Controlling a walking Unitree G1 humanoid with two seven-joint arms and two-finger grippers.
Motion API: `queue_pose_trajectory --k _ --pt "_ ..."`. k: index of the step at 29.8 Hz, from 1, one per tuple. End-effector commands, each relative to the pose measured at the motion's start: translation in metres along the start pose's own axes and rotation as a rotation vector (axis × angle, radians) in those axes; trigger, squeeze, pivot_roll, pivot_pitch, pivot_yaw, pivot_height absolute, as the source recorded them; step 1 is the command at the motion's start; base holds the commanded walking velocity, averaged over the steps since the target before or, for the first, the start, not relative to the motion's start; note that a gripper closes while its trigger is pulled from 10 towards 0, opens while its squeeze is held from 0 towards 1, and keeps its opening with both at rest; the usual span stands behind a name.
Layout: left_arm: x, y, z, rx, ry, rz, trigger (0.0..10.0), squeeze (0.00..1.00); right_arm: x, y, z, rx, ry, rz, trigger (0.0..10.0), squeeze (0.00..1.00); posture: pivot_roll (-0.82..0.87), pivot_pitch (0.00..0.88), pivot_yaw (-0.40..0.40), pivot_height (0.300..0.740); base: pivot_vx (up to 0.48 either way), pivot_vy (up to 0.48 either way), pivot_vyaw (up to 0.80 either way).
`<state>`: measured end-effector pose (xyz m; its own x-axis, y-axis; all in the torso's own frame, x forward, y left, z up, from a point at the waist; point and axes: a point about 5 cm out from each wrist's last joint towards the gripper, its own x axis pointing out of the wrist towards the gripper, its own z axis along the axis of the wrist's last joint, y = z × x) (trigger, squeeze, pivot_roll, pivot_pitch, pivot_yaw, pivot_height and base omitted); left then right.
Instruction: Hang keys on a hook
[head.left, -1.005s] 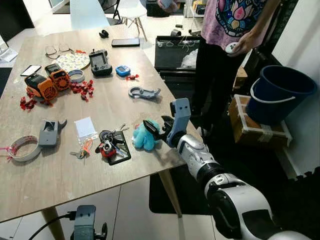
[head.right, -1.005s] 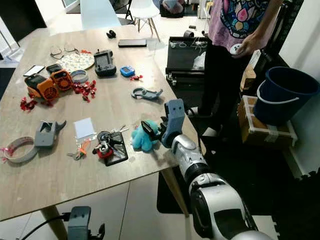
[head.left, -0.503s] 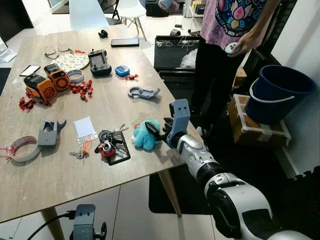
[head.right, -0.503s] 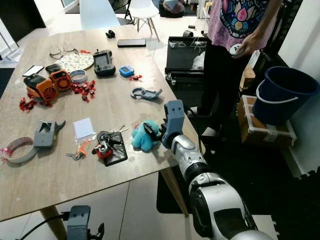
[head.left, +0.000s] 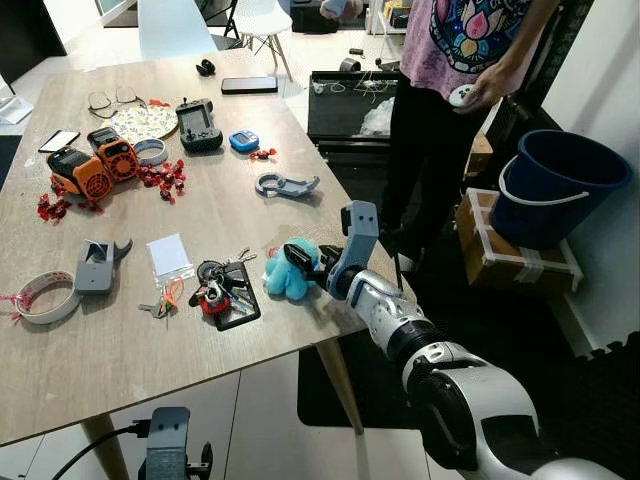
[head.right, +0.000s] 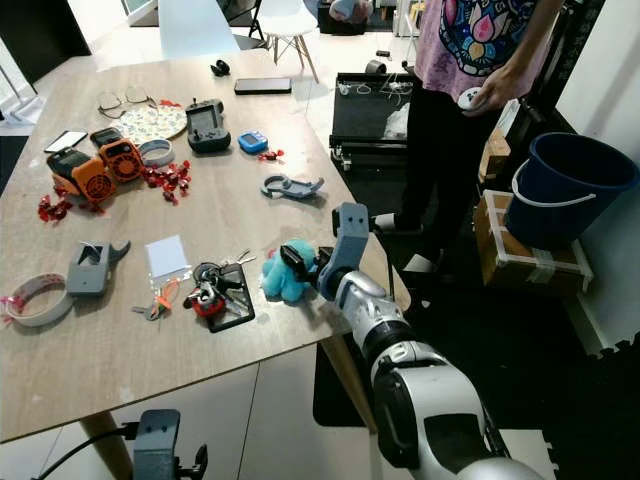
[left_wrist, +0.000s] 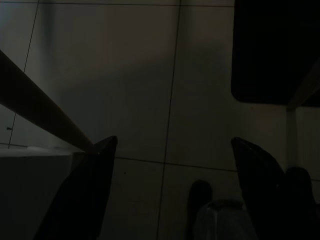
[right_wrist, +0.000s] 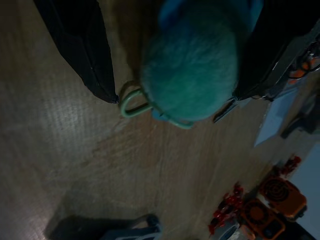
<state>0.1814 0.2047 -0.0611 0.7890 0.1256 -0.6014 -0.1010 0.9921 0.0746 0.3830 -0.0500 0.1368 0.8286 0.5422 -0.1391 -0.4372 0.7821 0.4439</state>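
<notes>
Keys lie in a dark, tangled bunch with red and orange tags near the table's front edge, left of a teal plush toy and well left of the right arm's reach point. Left to right across the head views the order is: key bunch, plush toy, then the right gripper, whose black fingers are spread and straddle the toy, one on each side of it, as the right wrist view confirms with the toy sitting between the two dark fingers and a small green ring beside it. The gripper is open and not clamped on anything. The bunch's long axis runs roughly toward the robot, along the dark card under it. The left gripper hangs idle below the table with its fingers apart. By position, the right arm is much the nearer to the keys, though the toy stands between them.
</notes>
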Motion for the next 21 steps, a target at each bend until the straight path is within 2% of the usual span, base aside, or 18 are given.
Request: queue_pose_trajectory --k 1,4,5,6,7,8,21 --pt "-0.0025 -0.0016 -0.0079 -0.007 0.035 0.003 10.0 0.00 0.0013 0.0047 -0.0085 0.044 0.044 0.022 10.0 0.00 0.06 0.148 -0.007 0.740 0.000 0.000 0.00" --pt "-0.0024 -0.0017 -0.0079 -0.008 0.036 0.003 10.0 0.00 0.0014 0.0053 -0.0093 0.053 0.050 0.028 10.0 0.00 0.06 0.148 -0.007 0.740 0.000 0.000 0.00" --pt "-0.0023 -0.0017 -0.0080 -0.008 0.037 0.003 10.0 0.00 0.0015 0.0063 -0.0105 0.062 0.057 0.037 9.5 0.00 0.06 0.147 -0.006 0.740 0.000 0.000 0.00" --pt "-0.0023 -0.0017 -0.0080 -0.008 0.037 0.003 10.0 0.00 0.0015 0.0063 -0.0105 0.062 0.057 0.037 9.5 0.00 0.06 0.147 -0.006 0.740 0.000 0.000 0.00" --pt "-0.0022 -0.0016 -0.0081 -0.008 0.038 0.004 10.0 0.00 0.0016 0.0069 -0.0114 0.068 0.061 0.043 3.4 0.00 0.06 0.147 -0.006 0.740 0.000 0.000 0.00" --pt "-0.0022 -0.0014 -0.0082 -0.008 0.039 0.004 10.0 0.00 0.0015 0.0072 -0.0122 0.077 0.063 0.046 0.0 0.00 0.07 0.147 -0.006 0.740 0.000 0.000 0.00" --pt "-0.0020 -0.0005 -0.0088 -0.009 0.046 0.004 10.0 0.00 0.0011 0.0067 -0.0129 0.096 0.067 0.049 0.0 0.00 0.07 0.149 -0.005 0.740 0.000 0.000 0.00"
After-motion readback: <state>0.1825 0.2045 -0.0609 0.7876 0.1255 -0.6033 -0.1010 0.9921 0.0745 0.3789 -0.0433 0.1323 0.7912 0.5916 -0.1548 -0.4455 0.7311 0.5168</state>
